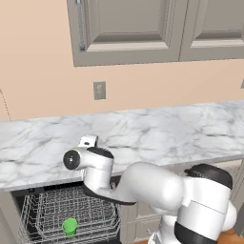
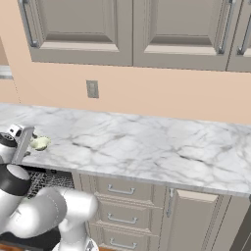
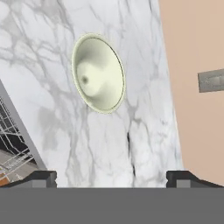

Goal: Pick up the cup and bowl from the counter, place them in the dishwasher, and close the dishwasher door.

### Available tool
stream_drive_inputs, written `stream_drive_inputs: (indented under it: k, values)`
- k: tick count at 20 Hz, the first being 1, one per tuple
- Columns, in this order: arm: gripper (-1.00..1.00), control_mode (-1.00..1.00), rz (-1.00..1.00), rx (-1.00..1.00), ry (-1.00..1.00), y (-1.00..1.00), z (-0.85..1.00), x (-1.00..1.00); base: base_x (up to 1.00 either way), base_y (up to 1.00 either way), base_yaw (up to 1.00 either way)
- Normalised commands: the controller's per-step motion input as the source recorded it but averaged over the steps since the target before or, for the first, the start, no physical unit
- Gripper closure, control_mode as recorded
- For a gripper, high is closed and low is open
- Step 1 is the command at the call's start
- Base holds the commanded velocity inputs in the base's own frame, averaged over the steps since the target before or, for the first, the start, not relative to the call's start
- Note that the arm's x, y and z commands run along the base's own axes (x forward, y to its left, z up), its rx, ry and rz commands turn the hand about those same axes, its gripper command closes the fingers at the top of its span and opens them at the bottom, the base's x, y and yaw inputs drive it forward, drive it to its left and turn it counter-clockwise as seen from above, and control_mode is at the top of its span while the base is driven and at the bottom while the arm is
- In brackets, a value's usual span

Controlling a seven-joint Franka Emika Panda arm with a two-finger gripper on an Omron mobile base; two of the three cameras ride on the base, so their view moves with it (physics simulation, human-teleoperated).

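Hand view first: the two dark fingertips (image 3: 43, 178) sit far apart at the bottom edge, so the gripper (image 3: 112, 178) is spread wide with nothing between its jaws, touching nothing. Right ahead of it lies the small shallow cream bowl (image 3: 98, 73), resting on the long white-and-grey veined marble counter (image 3: 65, 131), its hollow facing the camera. The bowl is well apart from the fingertips, with bare marble between them. A grey wall outlet plate (image 3: 212, 80) shows on the peach wall (image 3: 197, 43) at the right, cut off by the frame edge.

Over on the left base view, the white arm (image 1: 157, 186) bends low across the counter's front edge, and the hand is mostly hidden behind its own wrist joint, so the jaws are hard to read from there. Below the counter, the dishwasher (image 1: 28, 200) stands open with its dark interior and silver wire rack (image 1: 95, 214) in sight, and the small bright green tumbler cup (image 1: 69, 226) stands upright in that rack. The dishwasher's lower part runs off the bottom of the frame.

From the right base view, the bowl appears as a pale sliver at the far left of the counter, just beside the hand and partly covered by it. Grey-beige drawers (image 2: 120, 196) sit under the marble.
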Motion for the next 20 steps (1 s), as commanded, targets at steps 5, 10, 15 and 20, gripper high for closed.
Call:
stream_drive_inputs:
  k: [5,10,15,20]
  values:
    - [-1.0,-1.0,0.0,0.0,0.0,0.04,-0.5,0.02,0.0,0.0,0.0]
    - [-1.0,-1.0,0.0,0.0,0.0,0.0,-0.34,0.2,0.0,0.0,0.0]
    - [-1.0,-1.0,0.0,0.0,0.0,0.06,-0.02,0.42,0.0,0.0,0.0]
    - [-1.0,-1.0,0.0,0.0,0.0,0.44,-0.18,0.22,0.0,0.0,0.0]
